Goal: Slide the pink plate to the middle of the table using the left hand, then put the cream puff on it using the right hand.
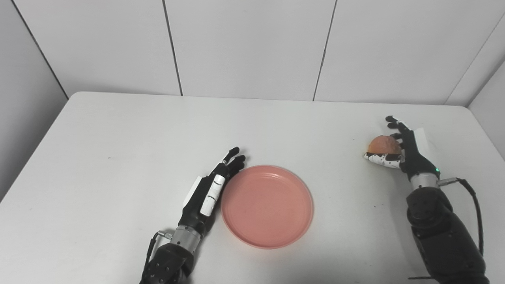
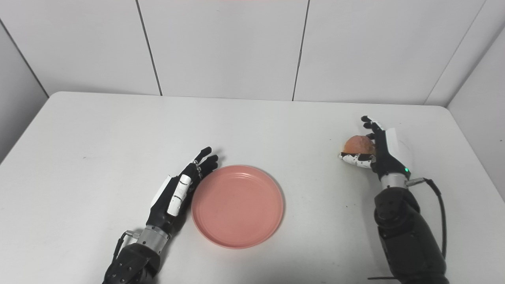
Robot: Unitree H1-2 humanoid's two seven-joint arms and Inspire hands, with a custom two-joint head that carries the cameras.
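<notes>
Two hands lie over a white table [image 1: 118, 134], and every place below is told from the pink plate [image 1: 267, 206], which sits flat and empty near the table's middle, a little toward the front edge.

Left of the plate lies the left hand [image 1: 209, 189], stretched flat along the plate's left rim with its fingers extended and pointing away from the robot. It holds nothing; its fingers [image 1: 236, 157] lie close together rather than curled. The thumb side runs just beside the rim; whether it touches the rim cannot be told. Its arm comes in from the front edge, left of the plate.

Well to the right of the plate, and farther back than it, the right hand [image 2: 376, 152] is open around the cream puff [image 2: 358, 144]. The round brown puff has the white thumb across its near side, with the dark fingers [image 2: 371, 124] standing upright behind it. Whether the puff is lifted off the table cannot be told. The puff and the plate are well apart, with bare table between them.
</notes>
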